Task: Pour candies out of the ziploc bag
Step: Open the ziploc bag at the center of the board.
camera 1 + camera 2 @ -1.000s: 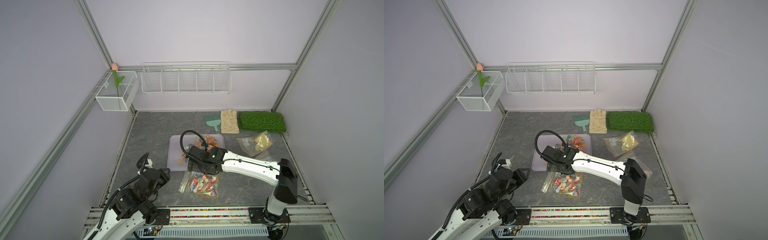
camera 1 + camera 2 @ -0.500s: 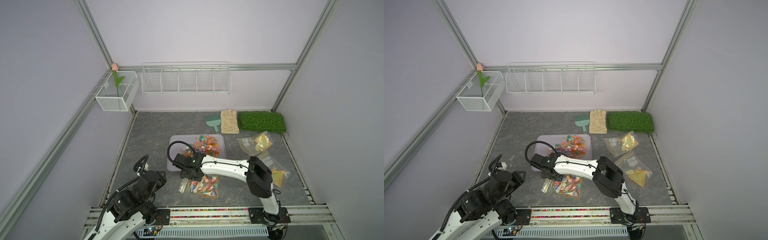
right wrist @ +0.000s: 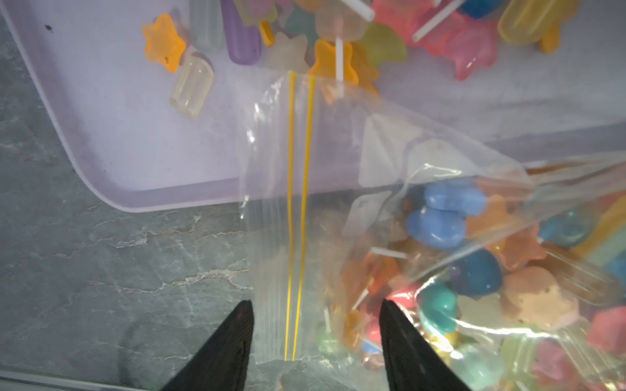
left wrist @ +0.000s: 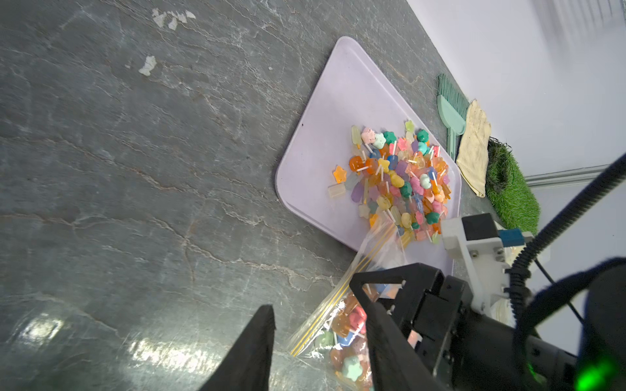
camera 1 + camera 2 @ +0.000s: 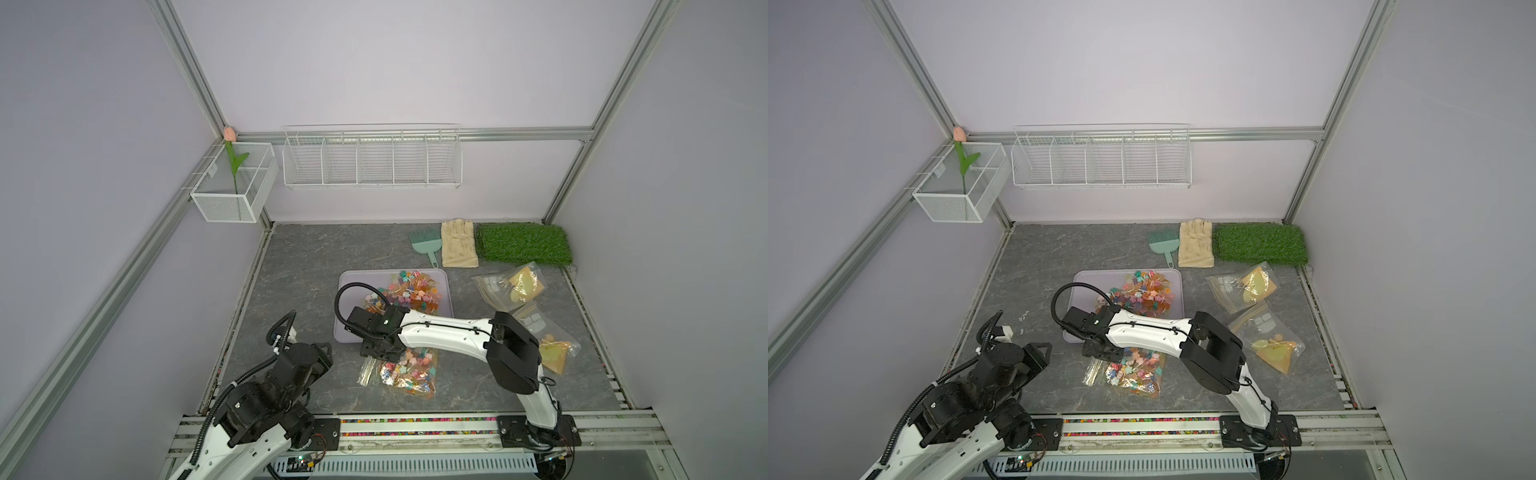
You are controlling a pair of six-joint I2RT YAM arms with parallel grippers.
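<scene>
The ziploc bag [image 5: 411, 372] [image 5: 1136, 372] lies flat on the grey table, just in front of a lilac tray [image 5: 353, 286] [image 5: 1088, 286]. It is still full of candies [image 3: 474, 254]. More candies [image 5: 411, 293] [image 4: 399, 179] are heaped on the tray. My right gripper [image 5: 376, 355] [image 3: 315, 308] is low over the bag's left end. It is open, and its fingers straddle the yellow-lined zip strip [image 3: 298, 203]. My left gripper [image 5: 322, 353] [image 4: 319, 307] hovers open and empty, a little to the left of the bag.
Two other clear bags [image 5: 513, 284] [image 5: 548, 349] with yellow contents lie at the right. At the back are a teal brush [image 5: 426, 243], a cream glove [image 5: 457, 243] and a green grass mat [image 5: 521, 243]. Wire baskets [image 5: 372, 160] hang on the walls.
My right arm has swung from over the tray down to the bag's zip end, and its jaws have narrowed. The left arm has hardly moved.
</scene>
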